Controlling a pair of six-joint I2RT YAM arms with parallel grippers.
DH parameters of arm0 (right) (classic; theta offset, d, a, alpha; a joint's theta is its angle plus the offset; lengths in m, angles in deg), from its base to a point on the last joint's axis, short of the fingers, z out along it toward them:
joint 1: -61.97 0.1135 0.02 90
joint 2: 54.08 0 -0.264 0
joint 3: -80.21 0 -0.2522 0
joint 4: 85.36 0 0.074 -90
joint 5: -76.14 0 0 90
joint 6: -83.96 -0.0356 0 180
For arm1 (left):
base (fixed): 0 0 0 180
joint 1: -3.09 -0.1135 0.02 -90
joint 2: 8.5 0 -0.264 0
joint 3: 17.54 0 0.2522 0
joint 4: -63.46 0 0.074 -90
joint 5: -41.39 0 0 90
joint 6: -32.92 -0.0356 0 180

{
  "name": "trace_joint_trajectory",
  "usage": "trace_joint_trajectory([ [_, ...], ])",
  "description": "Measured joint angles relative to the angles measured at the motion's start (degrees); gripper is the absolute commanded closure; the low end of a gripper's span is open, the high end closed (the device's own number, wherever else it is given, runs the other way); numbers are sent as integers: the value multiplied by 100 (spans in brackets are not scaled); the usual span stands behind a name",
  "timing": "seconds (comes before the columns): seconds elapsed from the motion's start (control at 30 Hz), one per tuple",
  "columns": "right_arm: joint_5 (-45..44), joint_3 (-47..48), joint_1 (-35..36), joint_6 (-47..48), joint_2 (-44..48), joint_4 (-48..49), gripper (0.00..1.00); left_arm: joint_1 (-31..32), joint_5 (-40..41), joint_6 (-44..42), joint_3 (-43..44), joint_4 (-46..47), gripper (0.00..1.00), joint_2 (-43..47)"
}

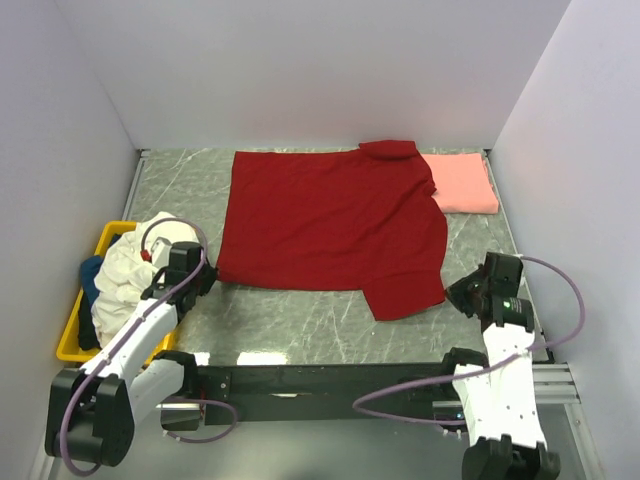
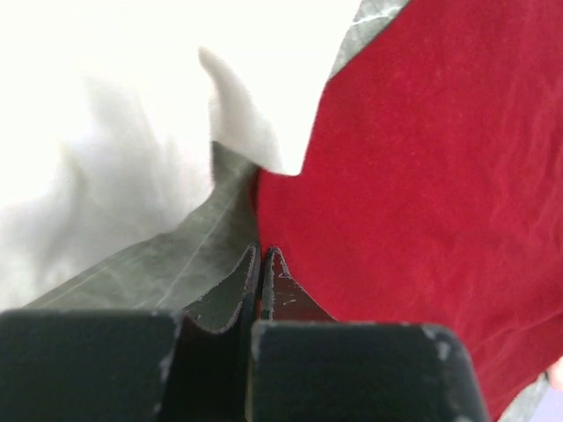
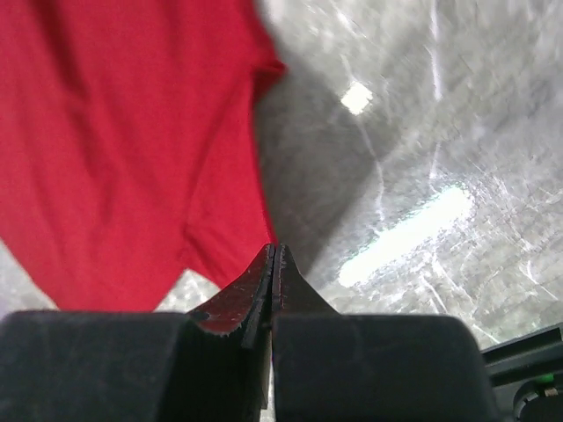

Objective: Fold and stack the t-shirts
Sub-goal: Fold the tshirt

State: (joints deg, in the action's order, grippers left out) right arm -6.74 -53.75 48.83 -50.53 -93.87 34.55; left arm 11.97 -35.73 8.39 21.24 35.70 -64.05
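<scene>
Edges of dark red t-shirt (image 1: 330, 220) meet both closed jaws.

I see a yellow bin (image 1: 68, 341) at the left side of the grey table (image 1: 300, 318). White walls (image 1: 300, 70) stand around it.

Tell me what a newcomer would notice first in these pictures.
A dark red t-shirt lies spread flat across the middle of the table. The left pincer and right pincer are shut at its near corners. A yellow bin at the left holds heaped cream-white cloth, and a folded salmon-pink t-shirt lies at the far right.
</scene>
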Motion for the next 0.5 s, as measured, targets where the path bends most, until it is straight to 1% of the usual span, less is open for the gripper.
trace_joint_trajectory([
  [0.13,-35,299,0,74,376,-391,100,28,166,28,4,-306,99,269],
  [0.37,9,356,0,118,778,-1062,100,111,411,173,4,-817,99,763],
  [0.5,4,658,0,151,1075,-1519,100,144,514,223,2,-1091,99,1003],
])
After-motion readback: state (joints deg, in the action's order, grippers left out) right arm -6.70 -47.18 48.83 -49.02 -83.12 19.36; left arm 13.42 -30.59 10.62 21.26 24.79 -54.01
